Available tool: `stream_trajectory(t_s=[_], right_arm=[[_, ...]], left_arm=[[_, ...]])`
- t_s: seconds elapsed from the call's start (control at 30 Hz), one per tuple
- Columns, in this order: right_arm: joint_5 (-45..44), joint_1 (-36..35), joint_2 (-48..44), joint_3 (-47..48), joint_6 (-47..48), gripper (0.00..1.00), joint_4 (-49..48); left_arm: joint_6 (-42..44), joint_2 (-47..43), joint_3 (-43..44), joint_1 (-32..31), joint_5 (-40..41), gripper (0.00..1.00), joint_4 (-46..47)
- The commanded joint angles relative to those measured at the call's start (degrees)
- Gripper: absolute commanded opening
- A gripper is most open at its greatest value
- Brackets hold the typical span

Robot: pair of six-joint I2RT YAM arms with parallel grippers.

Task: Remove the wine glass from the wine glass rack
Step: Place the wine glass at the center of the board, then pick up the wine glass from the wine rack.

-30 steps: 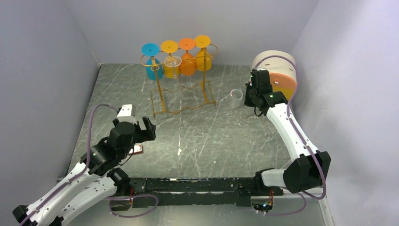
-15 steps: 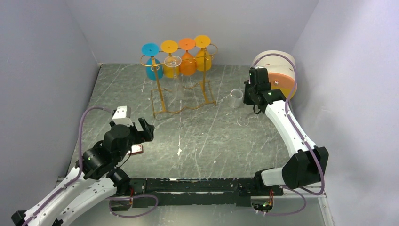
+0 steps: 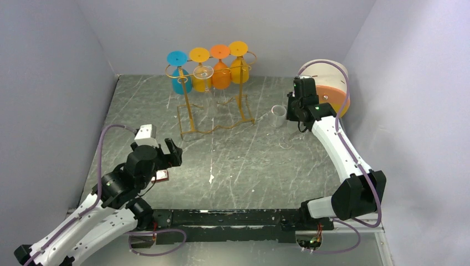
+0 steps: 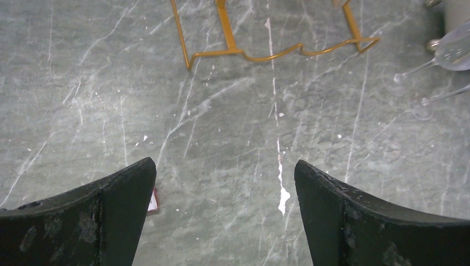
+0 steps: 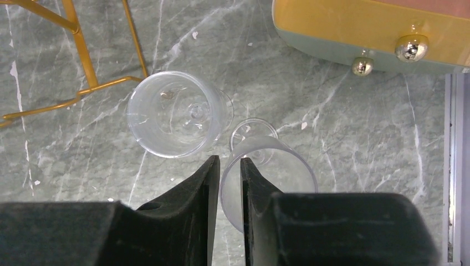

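Wine glass [image 5: 282,172] is off the rack [image 3: 188,108], standing on the table [image 3: 249,166] at the rack's 4 o'clock, beside a second clear glass [image 5: 177,113]. Left gripper [image 4: 224,165] at 7 o'clock: wide open, empty. Right gripper [image 5: 229,160]: fingers slightly parted, glass rim loose in the gap.

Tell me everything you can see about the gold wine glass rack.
The wine glass rack is a tall, thin gold-orange wire stand, upright at the back of the table. Two posts rise from a rectangular wire base. Its looped top bars hold four coloured glasses and one clear glass upside down.
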State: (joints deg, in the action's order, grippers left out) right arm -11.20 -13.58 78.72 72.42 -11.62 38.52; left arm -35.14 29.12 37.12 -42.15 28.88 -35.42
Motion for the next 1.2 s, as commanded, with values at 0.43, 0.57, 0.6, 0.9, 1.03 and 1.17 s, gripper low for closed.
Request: stream_trajectory(t_s=[0.43,0.57,0.6,0.9,1.03,1.17], right_arm=[[15.9,0.2,-10.5,2.4,-4.0,0.44,-4.2],[30.4,0.3,-14.2,-3.6,-11.5,0.45,-14.8],[33.6,0.2,-15.0,-5.6,-14.1,0.45,-17.8],[35.8,-7.7,-18.1,-17.8,-32.1,0.45,-38.3],[25.8,-17.2,-16.0,-15.8,-31.4,0.45,-36.9],[15.9,-25.2,-14.2,-14.0,-29.2,0.45,-37.8]], left_arm=[[1.2,3.2,0.2,0.1,-2.5,0.99,1.6],[0.7,4.5,0.7,0.1,-2.2,0.99,1.1],[0.6,4.9,1.2,0.1,-2.0,0.99,0.5],[-0.4,7.9,2.2,0.1,-1.8,0.99,-1.6],[-0.8,7.7,2.5,0.0,-1.3,0.99,-2.3],[-1.2,6.5,2.4,0.0,-0.7,0.99,-2.6]])
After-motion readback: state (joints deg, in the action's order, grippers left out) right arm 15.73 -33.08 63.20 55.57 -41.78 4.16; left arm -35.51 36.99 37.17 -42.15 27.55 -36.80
